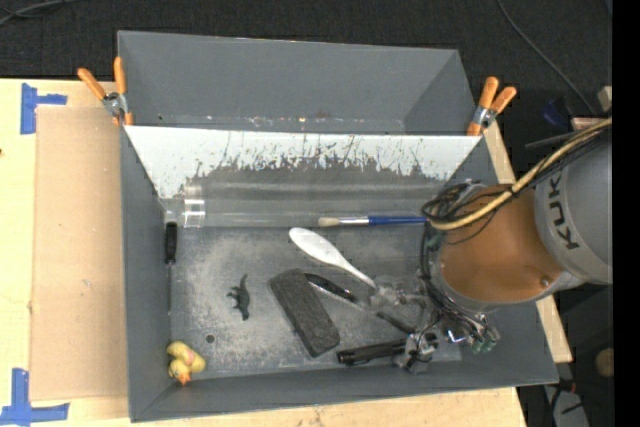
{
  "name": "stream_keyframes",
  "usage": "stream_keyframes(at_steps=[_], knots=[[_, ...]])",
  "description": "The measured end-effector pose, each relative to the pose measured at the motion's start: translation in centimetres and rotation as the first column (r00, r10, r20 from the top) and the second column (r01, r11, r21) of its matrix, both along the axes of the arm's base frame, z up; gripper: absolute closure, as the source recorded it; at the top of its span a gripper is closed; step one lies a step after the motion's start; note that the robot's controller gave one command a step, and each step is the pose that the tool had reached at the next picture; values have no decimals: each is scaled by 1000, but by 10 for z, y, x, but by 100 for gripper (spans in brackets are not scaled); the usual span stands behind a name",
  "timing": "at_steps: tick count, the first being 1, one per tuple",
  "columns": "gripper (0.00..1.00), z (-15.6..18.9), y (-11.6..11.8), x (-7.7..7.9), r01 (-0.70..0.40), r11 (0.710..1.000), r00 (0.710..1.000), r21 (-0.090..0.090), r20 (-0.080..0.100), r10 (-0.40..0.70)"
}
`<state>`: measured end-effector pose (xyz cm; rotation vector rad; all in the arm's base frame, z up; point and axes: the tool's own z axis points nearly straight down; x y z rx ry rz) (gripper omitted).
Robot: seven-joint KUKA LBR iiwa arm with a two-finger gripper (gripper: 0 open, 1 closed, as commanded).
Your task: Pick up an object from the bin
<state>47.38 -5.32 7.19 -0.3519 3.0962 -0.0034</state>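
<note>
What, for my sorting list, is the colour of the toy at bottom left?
Yellow toy, camera view.

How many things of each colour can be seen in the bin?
Black: 4 (marker, animal figure, upper tool handle, lower tool handle)
White: 1 (spoon)
Grey: 1 (sponge)
Yellow: 1 (duck)
Blue: 1 (brush)
Clear: 1 (tube)
Total: 9
</note>
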Motion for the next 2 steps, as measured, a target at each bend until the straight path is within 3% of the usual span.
stream_keyframes(at_steps=[1, 2], knots=[[100, -3, 21, -2, -150, 989, 988, 2, -19, 150], [100, -3, 21, -2, -151, 989, 988, 2, -19, 151]])
